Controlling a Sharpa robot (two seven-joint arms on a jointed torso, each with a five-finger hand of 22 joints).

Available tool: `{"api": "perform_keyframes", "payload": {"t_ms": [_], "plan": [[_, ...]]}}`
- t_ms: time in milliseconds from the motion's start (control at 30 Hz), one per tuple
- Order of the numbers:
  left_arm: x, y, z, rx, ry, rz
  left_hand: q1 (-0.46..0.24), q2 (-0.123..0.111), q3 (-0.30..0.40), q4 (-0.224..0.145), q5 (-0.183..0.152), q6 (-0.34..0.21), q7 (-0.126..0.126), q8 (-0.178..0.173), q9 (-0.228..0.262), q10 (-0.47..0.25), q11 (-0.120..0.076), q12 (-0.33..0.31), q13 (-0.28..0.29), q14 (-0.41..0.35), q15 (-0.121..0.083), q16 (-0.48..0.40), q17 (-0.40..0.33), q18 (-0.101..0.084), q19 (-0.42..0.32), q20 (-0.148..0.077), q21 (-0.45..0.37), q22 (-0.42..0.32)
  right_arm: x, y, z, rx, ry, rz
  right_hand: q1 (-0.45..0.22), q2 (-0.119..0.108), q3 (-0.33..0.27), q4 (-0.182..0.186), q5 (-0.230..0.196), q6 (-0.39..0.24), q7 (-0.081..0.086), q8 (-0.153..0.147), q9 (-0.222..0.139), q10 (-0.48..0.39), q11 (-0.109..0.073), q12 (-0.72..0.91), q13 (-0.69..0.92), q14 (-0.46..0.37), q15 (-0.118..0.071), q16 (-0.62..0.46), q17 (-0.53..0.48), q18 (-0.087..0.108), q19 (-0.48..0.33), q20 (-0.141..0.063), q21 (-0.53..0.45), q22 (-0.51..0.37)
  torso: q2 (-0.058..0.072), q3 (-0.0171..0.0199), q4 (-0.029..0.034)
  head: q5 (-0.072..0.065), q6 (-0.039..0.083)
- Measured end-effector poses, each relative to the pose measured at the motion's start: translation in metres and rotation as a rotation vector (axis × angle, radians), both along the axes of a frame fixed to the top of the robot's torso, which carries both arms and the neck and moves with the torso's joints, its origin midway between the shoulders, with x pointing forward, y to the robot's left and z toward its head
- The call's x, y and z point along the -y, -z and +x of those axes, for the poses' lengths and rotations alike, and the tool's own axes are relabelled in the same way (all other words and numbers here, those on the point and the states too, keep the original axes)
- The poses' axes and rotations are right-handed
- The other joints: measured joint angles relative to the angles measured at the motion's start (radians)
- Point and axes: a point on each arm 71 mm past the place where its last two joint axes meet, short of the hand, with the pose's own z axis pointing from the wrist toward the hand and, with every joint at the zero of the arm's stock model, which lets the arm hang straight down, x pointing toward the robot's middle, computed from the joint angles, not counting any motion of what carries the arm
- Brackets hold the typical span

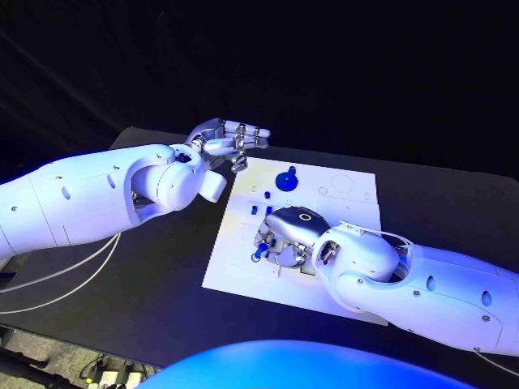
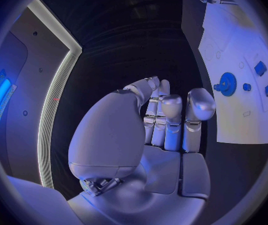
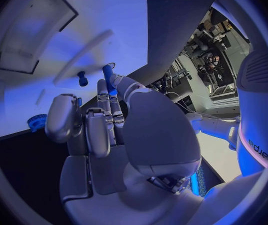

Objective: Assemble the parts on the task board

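Note:
The white task board (image 1: 347,194) lies in the middle of the black table. A blue gear (image 1: 286,180) stands near its far edge, with small blue parts (image 1: 255,209) beside it. My right hand (image 1: 285,235) hovers over the board's near half and pinches a slim blue peg (image 3: 109,77) at its fingertips; blue shows under the fingers (image 1: 259,253). A short blue stud (image 3: 82,78) stands on the board close by. My left hand (image 1: 230,142) hovers off the board's far left corner, fingers curled in with nothing in them (image 2: 171,117). The gear (image 2: 226,84) lies beyond its fingertips.
Bare black table (image 1: 154,275) surrounds the board on all sides. My left forearm (image 1: 84,203) stretches over the table's left part and my right forearm (image 1: 435,284) covers the board's near right corner. White cables (image 1: 61,275) hang at the left.

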Motion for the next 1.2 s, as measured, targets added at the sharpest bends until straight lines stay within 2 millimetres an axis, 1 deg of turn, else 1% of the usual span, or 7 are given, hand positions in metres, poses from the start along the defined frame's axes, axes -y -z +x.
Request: {"api": "perform_keyframes", "payload": {"t_ms": [267, 633, 933, 1000, 1067, 1133, 1200], "plan": [[-0.0002, 0.0000, -0.0001, 0.000, 0.000, 0.000, 0.000, 0.000, 0.000, 0.000, 0.000, 0.000, 0.000, 0.000, 0.000, 0.000, 0.000, 0.000, 0.000, 0.000, 0.000, 0.000, 0.000, 0.000, 0.000, 0.000, 0.000, 0.000, -0.0050, 0.0012, -0.0029, 0.006, -0.013, -0.005, 0.003, 0.001, 0.002, -0.004, 0.000, 0.003, -0.002, -0.003, 0.000, 0.002, 0.005, 0.000, 0.000, 0.000, 0.000, 0.000, 0.000, 0.000, 0.000, 0.000, 0.000, 0.000, 0.000, -0.0001, 0.0003, 0.001, -0.003], [-0.0009, -0.0001, -0.0002, 0.000, -0.001, 0.001, 0.000, 0.000, 0.000, 0.000, 0.000, 0.000, 0.000, 0.000, 0.000, 0.000, 0.000, 0.000, 0.000, 0.000, 0.000, 0.000, 0.000, 0.000, 0.000, 0.000, 0.000, 0.000, -0.0044, 0.0060, -0.0072, -0.005, -0.016, -0.014, 0.006, -0.001, 0.002, -0.004, 0.003, 0.004, -0.002, -0.001, 0.001, 0.009, 0.005, -0.003, 0.001, 0.000, 0.000, 0.000, 0.000, 0.000, 0.000, 0.000, 0.000, 0.000, 0.000, -0.0005, 0.0010, 0.004, -0.007], [-0.0010, 0.0000, -0.0003, -0.001, -0.001, 0.001, 0.000, 0.000, 0.000, 0.000, 0.000, 0.000, 0.000, 0.000, 0.000, 0.000, 0.000, 0.000, 0.000, 0.000, 0.000, 0.000, 0.000, 0.000, 0.000, 0.000, 0.000, 0.000, -0.0052, 0.0067, -0.0074, -0.005, -0.012, -0.017, 0.006, -0.001, 0.004, -0.002, 0.005, 0.004, -0.001, -0.001, 0.001, 0.010, 0.006, -0.011, 0.002, 0.000, 0.000, 0.000, 0.000, 0.000, 0.000, 0.000, -0.005, 0.000, -0.001, -0.0006, 0.0004, 0.006, -0.006], [-0.0010, 0.0000, -0.0003, -0.001, 0.000, 0.001, 0.000, 0.000, 0.000, 0.000, 0.000, 0.000, 0.000, 0.000, 0.000, 0.000, 0.000, 0.000, 0.000, 0.000, 0.000, 0.000, 0.000, 0.000, 0.000, 0.000, 0.000, 0.000, -0.0057, 0.0071, -0.0070, -0.005, -0.011, -0.020, 0.006, -0.001, 0.005, -0.001, 0.005, -0.008, 0.011, -0.002, 0.001, 0.006, 0.010, -0.020, 0.002, 0.000, 0.000, 0.000, 0.000, 0.000, 0.000, 0.000, -0.008, 0.000, -0.001, -0.0007, 0.0003, 0.006, -0.005], [-0.0010, -0.0001, -0.0003, -0.001, 0.000, 0.001, 0.000, 0.000, 0.000, 0.000, 0.000, 0.000, 0.000, 0.000, 0.000, 0.000, 0.000, 0.000, 0.000, 0.000, 0.000, 0.000, 0.000, 0.000, 0.000, 0.000, 0.000, 0.000, -0.0065, 0.0076, -0.0064, -0.005, -0.010, -0.022, -0.005, -0.010, 0.012, 0.003, 0.007, -0.036, 0.021, -0.020, 0.021, -0.015, 0.018, -0.029, 0.001, -0.003, 0.003, 0.000, 0.000, 0.000, -0.004, 0.004, -0.013, 0.000, -0.001, -0.0007, 0.0003, 0.006, -0.005], [-0.0009, -0.0001, -0.0003, -0.001, 0.000, 0.001, 0.000, 0.000, -0.002, -0.002, 0.000, 0.000, 0.000, 0.000, 0.000, -0.001, 0.001, 0.000, 0.000, 0.000, 0.000, 0.000, -0.001, 0.000, 0.000, 0.000, 0.000, 0.000, -0.0072, 0.0082, -0.0060, -0.006, -0.009, -0.024, -0.024, -0.014, 0.016, 0.007, 0.012, -0.065, 0.027, -0.039, 0.019, -0.038, 0.024, -0.043, -0.005, -0.001, 0.010, 0.000, 0.000, 0.000, -0.006, 0.006, -0.017, 0.000, -0.001, -0.0006, 0.0002, 0.006, -0.005], [-0.0009, -0.0001, -0.0004, -0.001, 0.000, 0.001, 0.000, 0.000, -0.003, -0.003, 0.000, 0.000, 0.000, 0.000, 0.000, -0.003, 0.003, 0.000, 0.001, 0.000, 0.000, 0.000, -0.002, 0.000, 0.000, 0.000, 0.000, -0.001, -0.0081, 0.0090, -0.0056, -0.006, -0.008, -0.027, -0.041, -0.019, 0.017, 0.009, 0.011, -0.090, 0.028, -0.049, 0.008, -0.051, 0.027, -0.050, -0.011, 0.000, 0.011, 0.000, 0.000, 0.000, -0.009, 0.009, -0.020, 0.000, -0.001, -0.0006, 0.0002, 0.005, -0.004]]}}
